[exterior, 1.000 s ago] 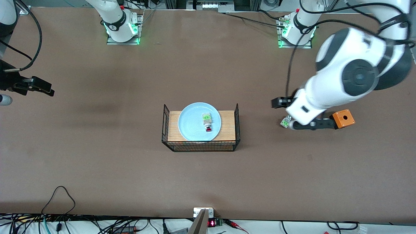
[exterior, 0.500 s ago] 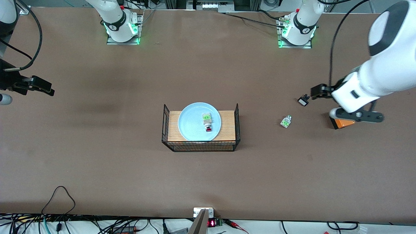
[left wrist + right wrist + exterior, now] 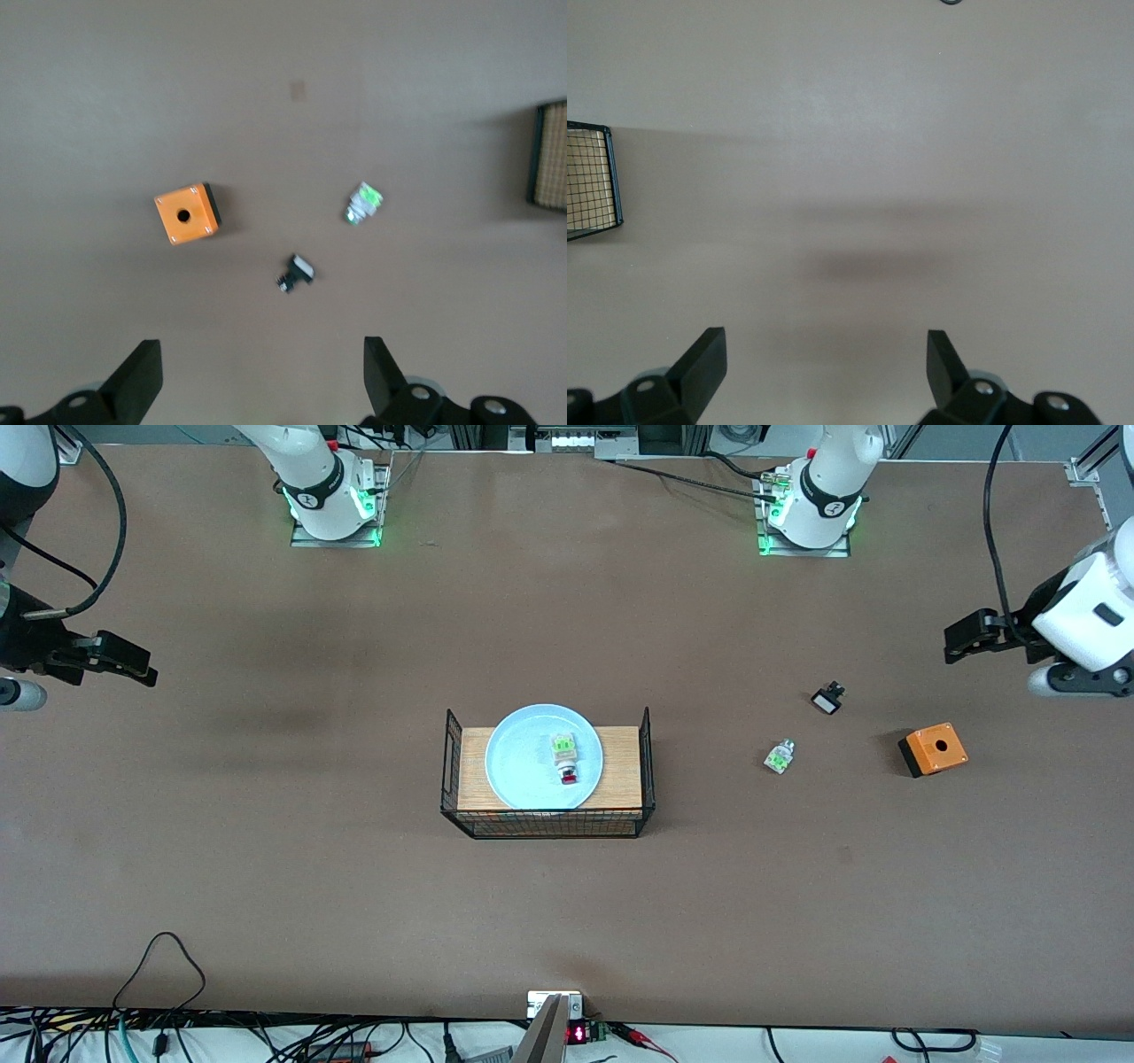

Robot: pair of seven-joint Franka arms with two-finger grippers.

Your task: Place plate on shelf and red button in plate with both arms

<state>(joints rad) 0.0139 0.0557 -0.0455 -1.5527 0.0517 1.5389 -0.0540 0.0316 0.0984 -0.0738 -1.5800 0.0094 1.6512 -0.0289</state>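
Observation:
The pale-blue plate [image 3: 518, 766] lies on a wooden board inside a wire basket at the middle of the table. The red button [image 3: 564, 757] lies on the plate, its red cap toward the front camera. My left gripper [image 3: 957, 640] is open and empty, up in the air over bare table at the left arm's end; its own view shows its gripper [image 3: 263, 376] with nothing between the fingers. My right gripper [image 3: 131, 664] is open and empty over bare table at the right arm's end, as its own view of the gripper [image 3: 824, 372] also shows.
The wire basket [image 3: 547, 825] shows at an edge of both wrist views [image 3: 551, 155] [image 3: 589, 181]. An orange box [image 3: 933, 749] [image 3: 187, 213], a white-and-green part [image 3: 779, 756] [image 3: 361, 203] and a small black-and-white part [image 3: 827, 698] [image 3: 295, 273] lie toward the left arm's end.
The left arm has swung away from over the small parts toward its end of the table, uncovering the orange box. The right gripper has barely moved.

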